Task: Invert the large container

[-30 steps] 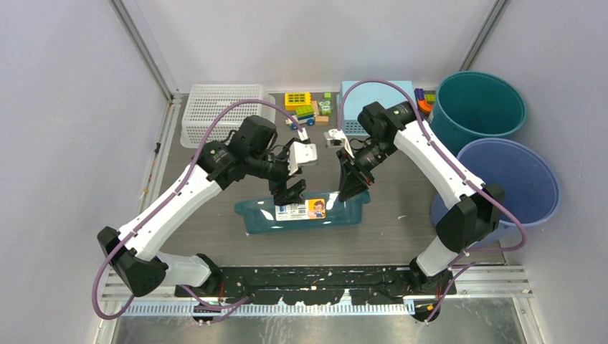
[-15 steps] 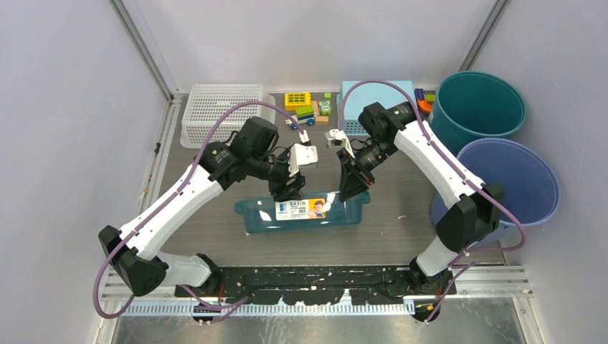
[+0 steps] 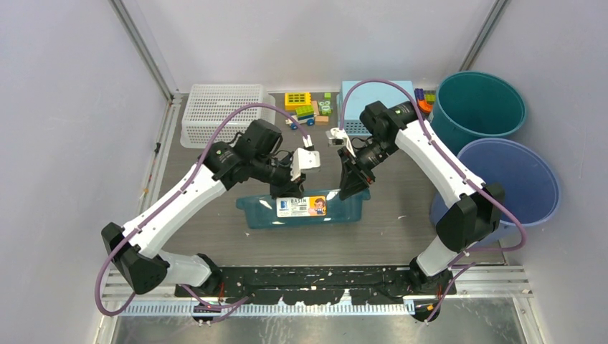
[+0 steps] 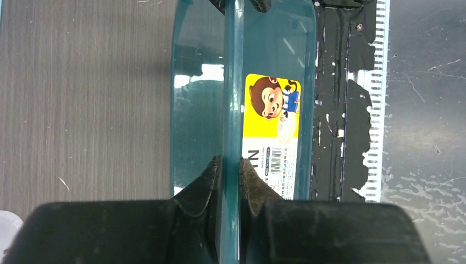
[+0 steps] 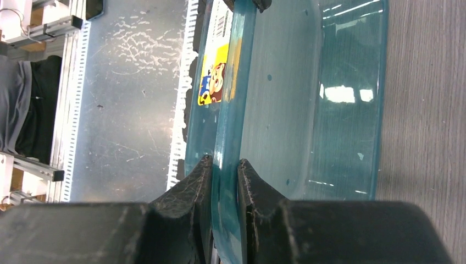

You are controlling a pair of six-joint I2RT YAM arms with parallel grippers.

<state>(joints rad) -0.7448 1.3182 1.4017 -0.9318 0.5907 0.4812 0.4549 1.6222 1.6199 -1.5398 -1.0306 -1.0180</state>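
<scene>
The large container (image 3: 301,213) is a teal see-through basin with a monkey label, tipped up on its side in the middle of the table. My left gripper (image 3: 285,192) comes down on the left part of its upper long rim and is shut on that rim. In the left wrist view the rim (image 4: 231,82) runs straight between the left gripper (image 4: 231,165). My right gripper (image 3: 349,188) is shut on the same rim further right. The right wrist view shows the right gripper (image 5: 225,165) pinching the teal edge, with the basin's inside (image 5: 286,110) beside it.
A white mesh basket (image 3: 219,107) stands at the back left, toy blocks (image 3: 305,106) and a light blue box (image 3: 366,93) at the back middle. A teal bucket (image 3: 477,100) and a blue bucket (image 3: 513,179) stand at the right. A black mat (image 3: 315,279) lines the near edge.
My left gripper has gone from open over the basin's rim to shut on it. The right gripper has kept its hold, and the basin has barely shifted.
</scene>
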